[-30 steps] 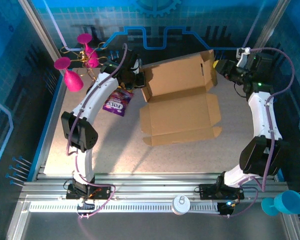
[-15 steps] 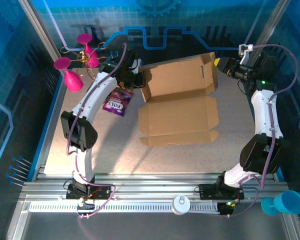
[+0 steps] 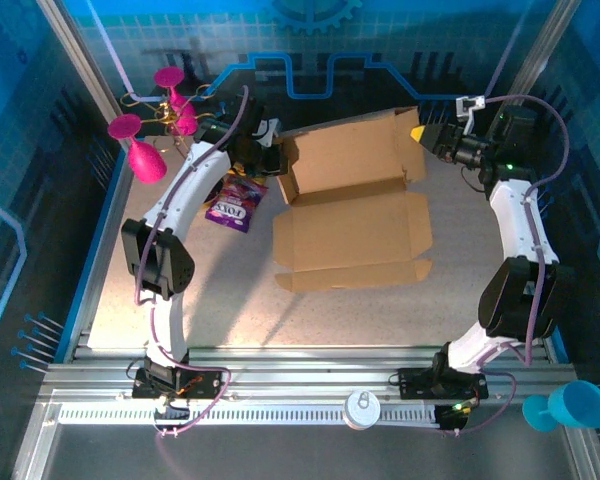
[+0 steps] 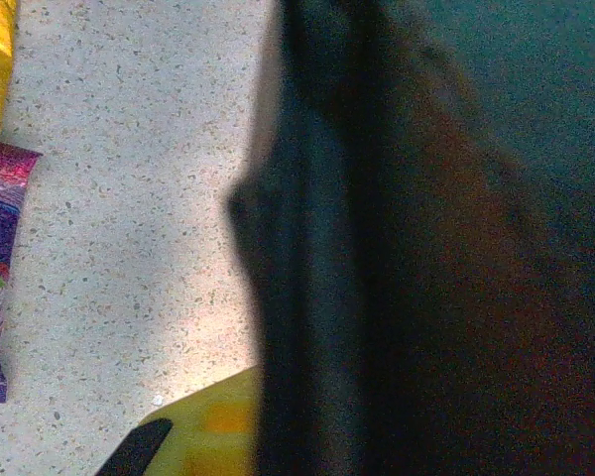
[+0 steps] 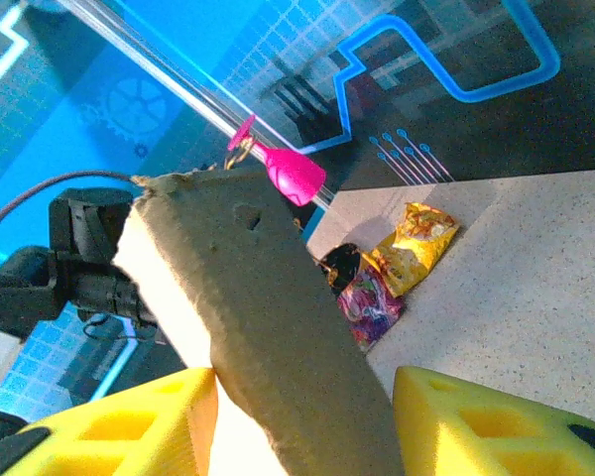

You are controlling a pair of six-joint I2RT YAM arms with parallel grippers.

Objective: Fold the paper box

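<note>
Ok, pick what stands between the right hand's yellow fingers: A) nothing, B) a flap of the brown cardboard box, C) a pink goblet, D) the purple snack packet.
B: the right wrist view shows the right hand with a flap of the paper box rising between its yellow fingers.

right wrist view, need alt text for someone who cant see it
A brown flap of the paper box rises between the yellow fingers of the right tool. Behind it, a yellow packet and a purple packet lie on the speckled table, with a pink goblet by the blue wall.
</note>
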